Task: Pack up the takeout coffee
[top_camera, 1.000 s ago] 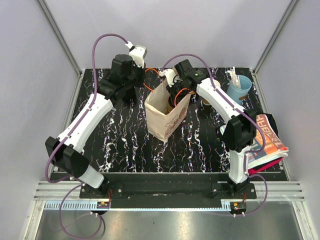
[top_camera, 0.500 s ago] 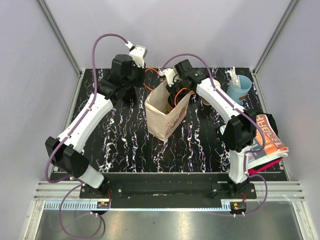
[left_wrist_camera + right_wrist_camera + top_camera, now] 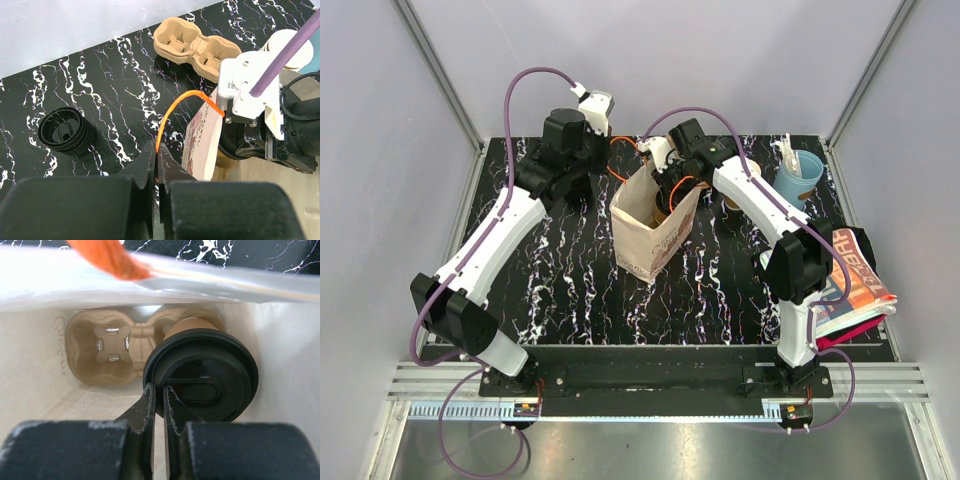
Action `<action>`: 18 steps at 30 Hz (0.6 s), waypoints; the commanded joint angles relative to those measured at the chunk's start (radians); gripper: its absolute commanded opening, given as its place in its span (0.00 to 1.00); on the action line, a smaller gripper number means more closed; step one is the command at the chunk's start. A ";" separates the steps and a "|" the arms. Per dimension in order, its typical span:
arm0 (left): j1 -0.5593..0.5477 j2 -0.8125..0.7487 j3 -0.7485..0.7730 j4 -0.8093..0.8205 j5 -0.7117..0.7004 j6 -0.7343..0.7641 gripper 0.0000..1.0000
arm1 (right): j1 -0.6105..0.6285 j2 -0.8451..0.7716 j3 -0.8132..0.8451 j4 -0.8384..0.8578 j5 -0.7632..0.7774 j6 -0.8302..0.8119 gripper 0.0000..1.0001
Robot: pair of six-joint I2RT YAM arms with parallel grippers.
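A tan paper bag (image 3: 650, 235) stands open at the table's middle back. In the right wrist view, the takeout coffee sits inside it, in the right cell of a cardboard cup carrier (image 3: 102, 347). Its black lid (image 3: 210, 375) faces up and a bit of its tan side (image 3: 186, 325) shows. My right gripper (image 3: 158, 389) reaches down into the bag, its jaws shut empty against the lid's left rim. My left gripper (image 3: 158, 150) is shut on the bag's orange handle (image 3: 175, 107), holding it out to the left of the bag (image 3: 202, 140).
A stack of black lids (image 3: 67, 131) and a second cardboard carrier (image 3: 195, 45) lie behind the bag. A light blue cup (image 3: 798, 175) and a stack of tan cups (image 3: 732, 198) stand at the back right. Printed bags (image 3: 855, 280) lie at the right edge.
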State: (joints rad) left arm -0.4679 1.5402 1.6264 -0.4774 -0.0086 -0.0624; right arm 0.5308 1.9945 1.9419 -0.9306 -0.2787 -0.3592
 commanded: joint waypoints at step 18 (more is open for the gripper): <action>-0.002 -0.006 0.016 0.043 0.004 -0.011 0.00 | -0.005 -0.026 -0.003 0.038 0.009 -0.001 0.23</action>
State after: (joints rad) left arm -0.4679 1.5402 1.6264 -0.4774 -0.0086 -0.0624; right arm 0.5308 1.9945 1.9400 -0.9257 -0.2779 -0.3588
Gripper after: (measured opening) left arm 0.009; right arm 0.216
